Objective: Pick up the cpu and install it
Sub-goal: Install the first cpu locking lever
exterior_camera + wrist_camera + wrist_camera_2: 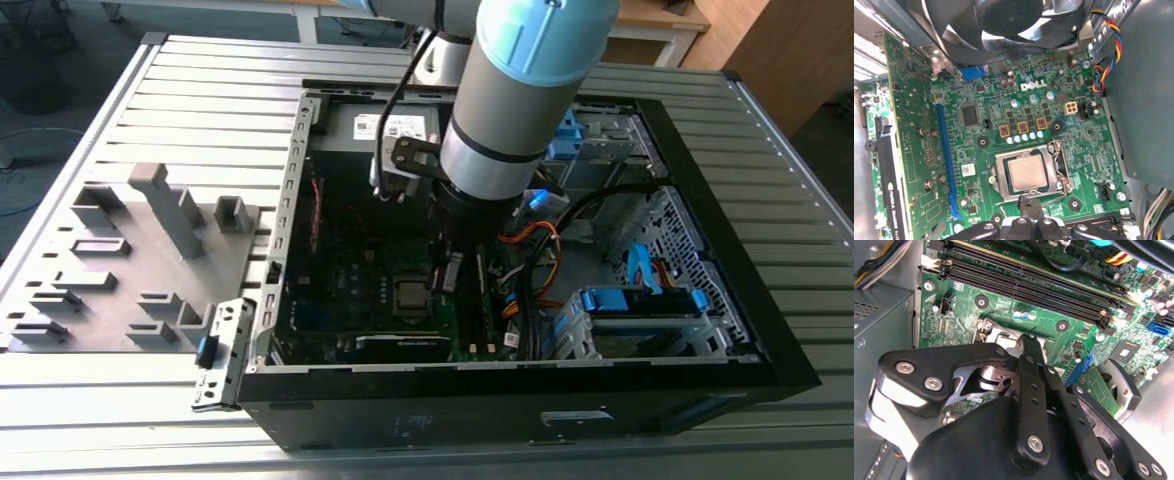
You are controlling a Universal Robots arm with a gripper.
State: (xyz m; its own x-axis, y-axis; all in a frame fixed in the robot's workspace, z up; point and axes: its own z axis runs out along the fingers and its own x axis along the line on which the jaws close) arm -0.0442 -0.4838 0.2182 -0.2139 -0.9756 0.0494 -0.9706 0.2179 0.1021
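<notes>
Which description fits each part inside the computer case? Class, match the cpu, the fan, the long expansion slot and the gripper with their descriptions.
Things:
1. cpu
2. fan
3. long expansion slot
4. gripper

Descriptions:
A. blue, running along the green motherboard
B. silver-grey, lying in the metal socket frame
C. black, fingertips together at the socket's edge
D. dark blades, beyond the board's far edge

Pairs: 1-B, 2-D, 3-A, 4-C

Exterior view high above case (747, 370); both wrist views close over motherboard (1074, 145)
</notes>
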